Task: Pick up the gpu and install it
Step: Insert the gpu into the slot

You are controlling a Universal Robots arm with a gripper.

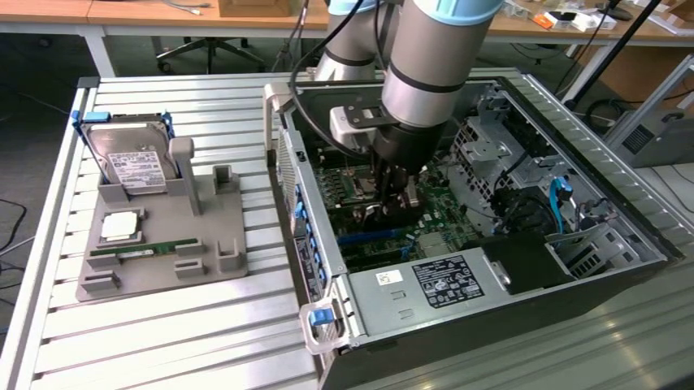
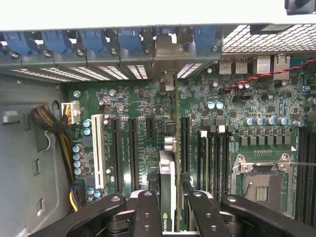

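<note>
Gpu (image 2: 168, 197) edge-on between the end effector (image 2: 170, 205) fingers, apparently gripped.

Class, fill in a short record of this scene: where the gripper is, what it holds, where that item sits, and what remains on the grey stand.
Gripper position: gripper inside the open computer case
Held item: gpu, edge-on between the fingers
Item location: above the motherboard expansion slots
Grey stand: hard drive, cpu, memory stick

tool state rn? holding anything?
Tool: closed on the gpu, held edge-on over the motherboard slots inside the PC case.
</note>
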